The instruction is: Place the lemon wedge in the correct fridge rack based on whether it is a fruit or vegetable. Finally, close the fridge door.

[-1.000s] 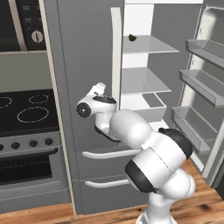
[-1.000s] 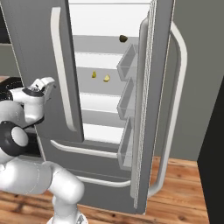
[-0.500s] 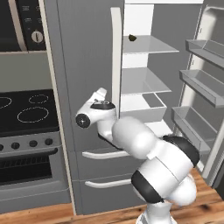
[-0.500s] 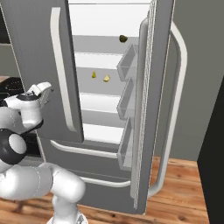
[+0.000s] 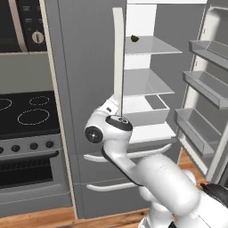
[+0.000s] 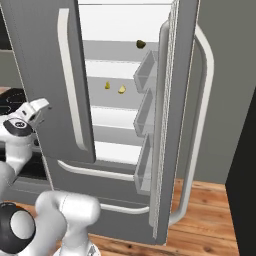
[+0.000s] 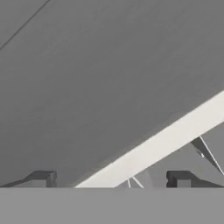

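Tool (image 7: 111, 180) spread wide and empty, drawn back from left fridge door (image 5: 84, 67), lemon wedge (image 6: 121, 89) unmoved on fridge rack (image 6: 115, 94)

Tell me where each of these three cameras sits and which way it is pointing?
Left base view: behind the arm's left, facing the stove and open fridge; white arm rises lower right.
Right base view: behind its right, facing the fridge door; arm lower left.
Hand view: on the hand, against the grey door; open pincer below.
Both base views share the brown lump.

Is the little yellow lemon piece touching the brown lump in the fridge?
Apart. The right base view shows the lemon wedge lying on the lower fridge rack, while the brown lump sits on the shelf above.
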### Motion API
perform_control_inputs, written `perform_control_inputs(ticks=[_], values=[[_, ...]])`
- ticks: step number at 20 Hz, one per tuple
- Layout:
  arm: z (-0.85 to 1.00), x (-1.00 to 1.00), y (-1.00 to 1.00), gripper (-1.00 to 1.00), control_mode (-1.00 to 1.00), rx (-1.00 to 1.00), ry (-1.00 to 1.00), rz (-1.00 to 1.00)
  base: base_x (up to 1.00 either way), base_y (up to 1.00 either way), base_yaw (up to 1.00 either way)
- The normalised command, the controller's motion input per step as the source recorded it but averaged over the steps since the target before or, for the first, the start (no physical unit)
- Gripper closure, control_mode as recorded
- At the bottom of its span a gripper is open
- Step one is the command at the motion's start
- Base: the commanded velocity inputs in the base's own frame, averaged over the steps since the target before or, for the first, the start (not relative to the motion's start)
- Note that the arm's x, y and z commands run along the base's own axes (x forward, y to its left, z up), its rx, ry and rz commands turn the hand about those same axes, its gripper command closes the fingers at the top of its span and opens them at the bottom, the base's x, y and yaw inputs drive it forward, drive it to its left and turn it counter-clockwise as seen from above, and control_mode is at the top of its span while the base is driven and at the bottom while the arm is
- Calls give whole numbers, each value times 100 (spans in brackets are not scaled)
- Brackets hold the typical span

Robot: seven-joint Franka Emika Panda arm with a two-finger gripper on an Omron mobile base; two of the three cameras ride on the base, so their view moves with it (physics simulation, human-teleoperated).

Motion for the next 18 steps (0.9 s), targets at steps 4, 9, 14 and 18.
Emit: perform_control_inputs(ticks=[4,9,14,18], values=[[89,-100,-32,-100,-100,21,6,-12,0,0,0],[67,-100,-74,-100,-100,23,12,-18,0,0,0],[-2,-100,-100,-100,-100,24,-1,-14,0,0,0],[-14,-100,-100,-100,-100,30,-8,-13,0,0,0]])
